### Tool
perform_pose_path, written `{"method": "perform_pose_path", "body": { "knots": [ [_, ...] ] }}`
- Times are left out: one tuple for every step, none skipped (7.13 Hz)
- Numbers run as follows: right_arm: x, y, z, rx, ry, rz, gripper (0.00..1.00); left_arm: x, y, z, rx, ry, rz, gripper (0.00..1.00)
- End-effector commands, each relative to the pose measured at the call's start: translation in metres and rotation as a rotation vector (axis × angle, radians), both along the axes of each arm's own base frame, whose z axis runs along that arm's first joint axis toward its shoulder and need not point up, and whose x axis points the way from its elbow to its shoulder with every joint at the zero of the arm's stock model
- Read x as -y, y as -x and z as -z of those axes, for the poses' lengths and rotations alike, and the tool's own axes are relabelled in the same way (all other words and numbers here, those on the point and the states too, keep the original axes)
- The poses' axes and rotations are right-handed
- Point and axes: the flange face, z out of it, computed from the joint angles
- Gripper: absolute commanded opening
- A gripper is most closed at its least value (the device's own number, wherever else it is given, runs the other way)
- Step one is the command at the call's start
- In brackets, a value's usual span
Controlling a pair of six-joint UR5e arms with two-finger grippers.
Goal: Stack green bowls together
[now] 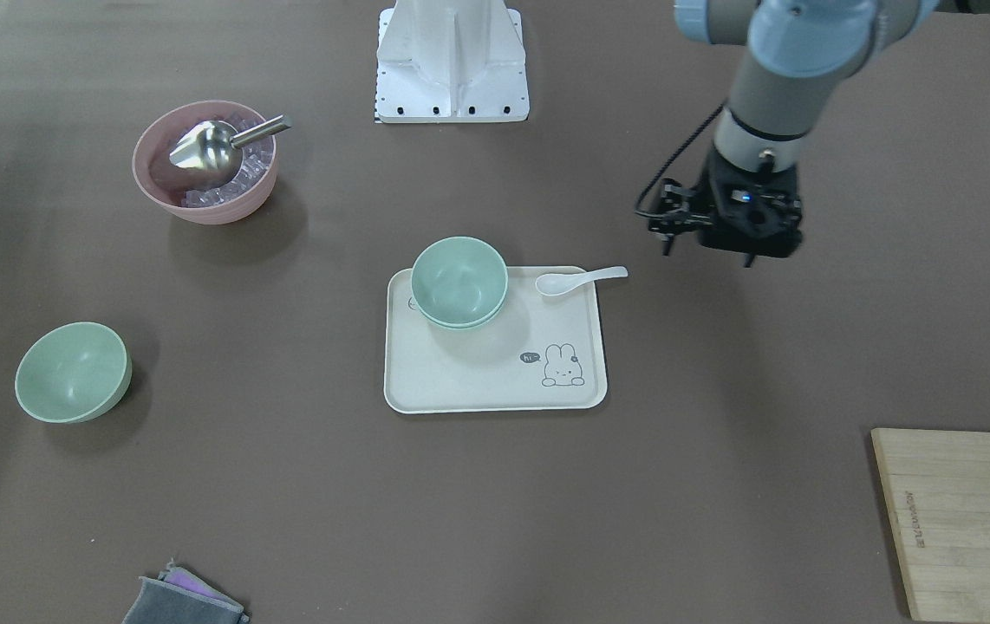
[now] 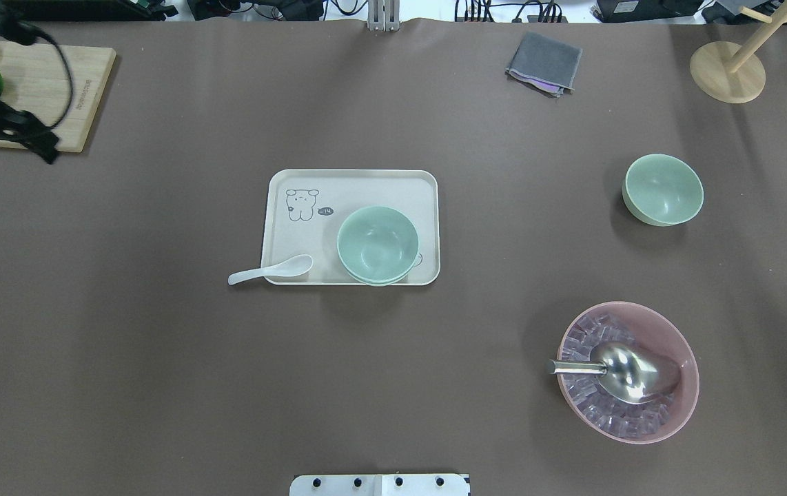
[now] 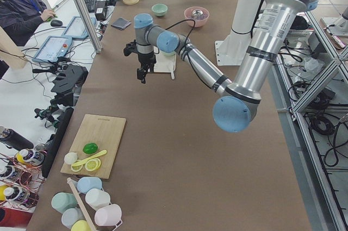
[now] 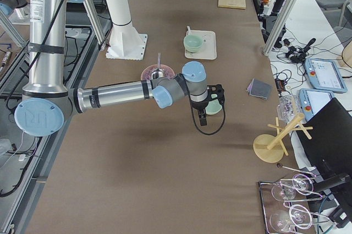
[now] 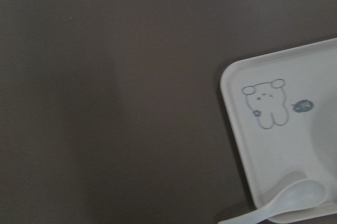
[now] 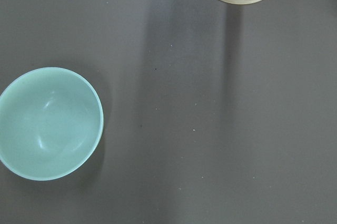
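Two pale green bowls sit nested one in the other on the cream tray, at its corner nearest the robot; they also show in the overhead view. The third green bowl stands alone on the table on the robot's right, empty and upright, and fills the left of the right wrist view. My left gripper hovers over bare table to the left of the tray, holding nothing. My right gripper hangs close by the lone bowl. Both grippers are open.
A pink bowl with ice and a metal scoop stands near right. A white spoon rests on the tray's edge. A wooden cutting board lies far left, a grey cloth at the far edge, and a wooden stand far right.
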Motion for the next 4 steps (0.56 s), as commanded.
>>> {"method": "perform_pose_path", "body": {
  "knots": [
    [0.012,0.035,0.005,-0.014,0.029,-0.003,0.97,0.008,0.133,-0.134,-0.005,0.012,-0.105,0.98],
    [0.030,0.061,0.008,-0.013,0.057,-0.013,0.97,0.007,0.152,-0.139,-0.003,-0.014,-0.115,0.98],
    [0.059,0.089,0.008,-0.020,0.066,-0.009,0.97,-0.016,0.156,-0.166,0.001,0.014,-0.113,0.98],
    [0.086,0.114,0.002,-0.025,0.095,-0.006,0.95,-0.030,0.168,-0.175,-0.007,0.016,-0.092,0.98]
  ]
}}
